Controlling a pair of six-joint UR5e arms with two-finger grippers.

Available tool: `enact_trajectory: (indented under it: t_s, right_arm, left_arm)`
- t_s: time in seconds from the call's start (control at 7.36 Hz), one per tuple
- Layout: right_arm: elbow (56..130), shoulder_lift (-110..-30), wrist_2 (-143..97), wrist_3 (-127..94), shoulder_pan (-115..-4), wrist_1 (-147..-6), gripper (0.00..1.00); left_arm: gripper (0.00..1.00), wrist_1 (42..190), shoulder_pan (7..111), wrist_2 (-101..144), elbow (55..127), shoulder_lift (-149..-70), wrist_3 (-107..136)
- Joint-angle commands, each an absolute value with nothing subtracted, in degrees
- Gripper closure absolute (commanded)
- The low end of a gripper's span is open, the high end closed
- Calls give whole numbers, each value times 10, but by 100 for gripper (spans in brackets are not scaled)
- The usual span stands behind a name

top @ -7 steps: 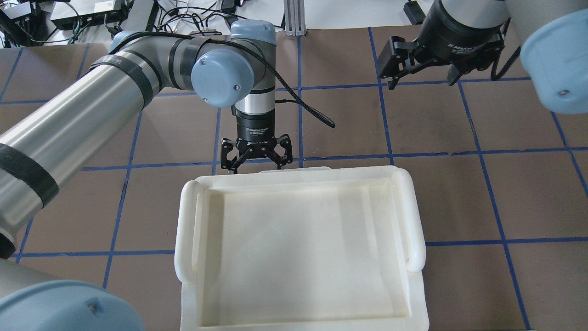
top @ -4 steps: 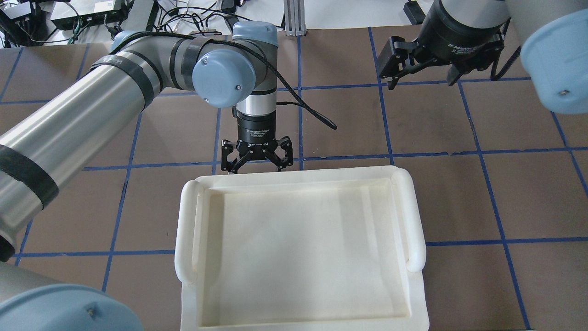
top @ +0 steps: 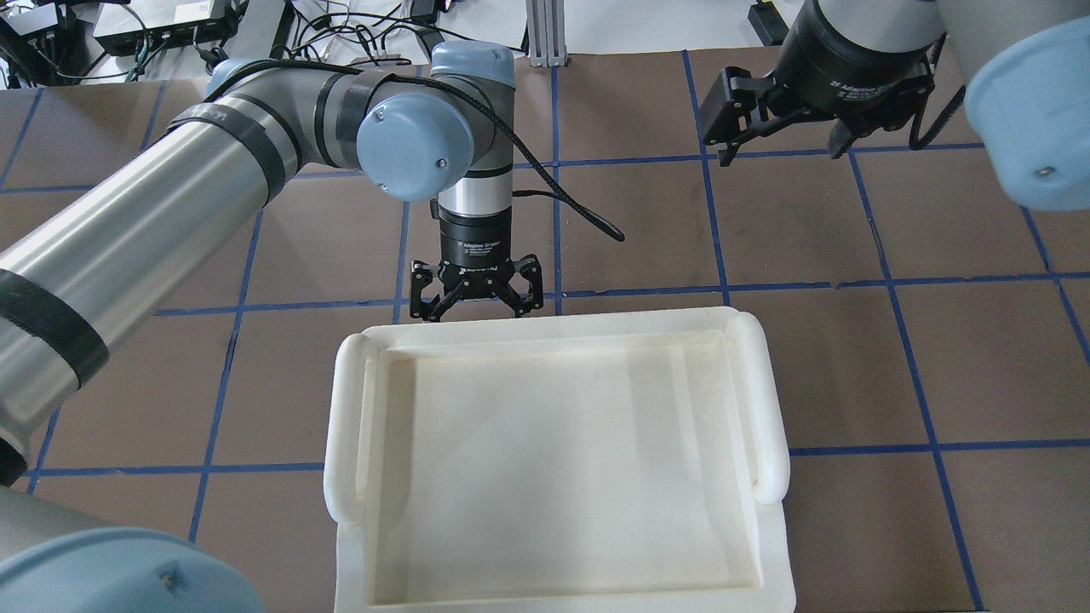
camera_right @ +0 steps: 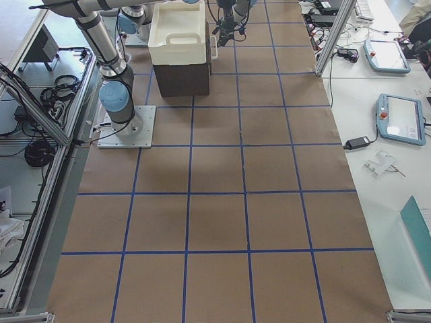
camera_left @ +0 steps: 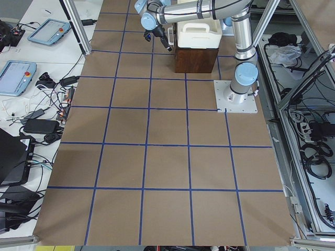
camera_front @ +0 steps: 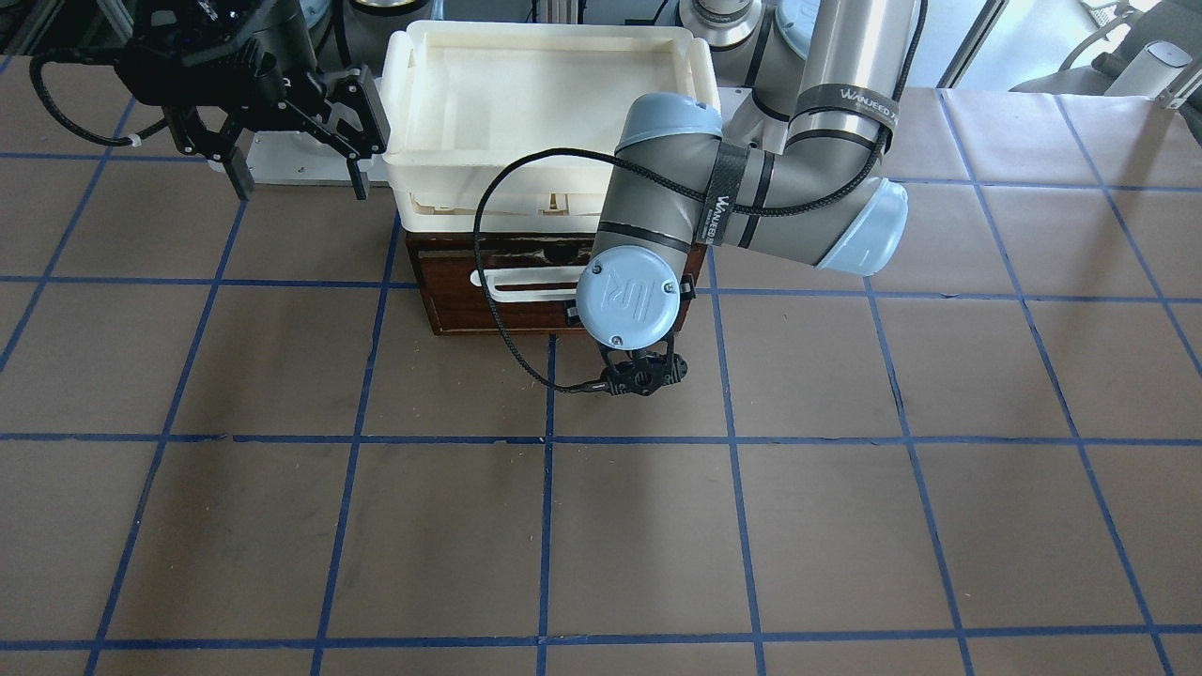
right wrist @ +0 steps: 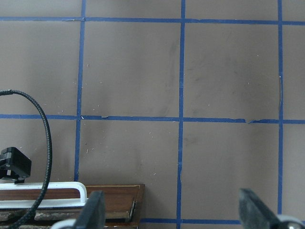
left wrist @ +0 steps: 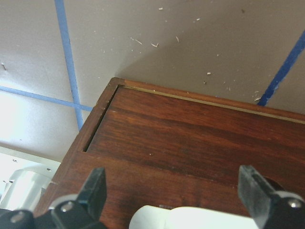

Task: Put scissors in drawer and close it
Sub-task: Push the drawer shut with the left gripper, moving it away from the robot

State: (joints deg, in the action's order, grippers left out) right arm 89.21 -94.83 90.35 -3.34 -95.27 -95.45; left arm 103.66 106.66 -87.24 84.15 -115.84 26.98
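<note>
The drawer [camera_front: 488, 314] sits shut under the cream tray [camera_front: 540, 84] on the bench [camera_front: 601, 526]; the scissors are out of sight; the left hand [top: 473, 312], wide open and empty, is at one end of its white handle [left wrist: 190, 219]; the right hand [camera_front: 299, 178] hangs open, empty, well aside.

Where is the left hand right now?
In the overhead view the left hand hangs open just past the far rim of the cream tray, left of centre, over the white handle of the drawer.

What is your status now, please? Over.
Left gripper open, fingers at one end of the white handle. Right gripper open, off to the side. Drawer looks shut; scissors not in view.
</note>
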Motion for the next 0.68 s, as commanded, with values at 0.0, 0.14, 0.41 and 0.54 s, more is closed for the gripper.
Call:
enact_trajectory:
  t_s: [0.0,0.14,0.41,0.54]
  right_arm:
    - [892,-948,904,-33,-953,-954,0]
    - [892,-948,904,-33,-953,-954,0]
    - [892,-948,904,-33,-953,-954,0]
    - [892,-948,904,-33,-953,-954,0]
  left_arm:
    - [0,1033,1063,-871,839,-1155,266]
    - [0,1026,1055,-870,826,-1154,266]
    - [0,1014,1022,-867,769,-1141,258]
    - [0,989,1002,-866,747,-1130,258]
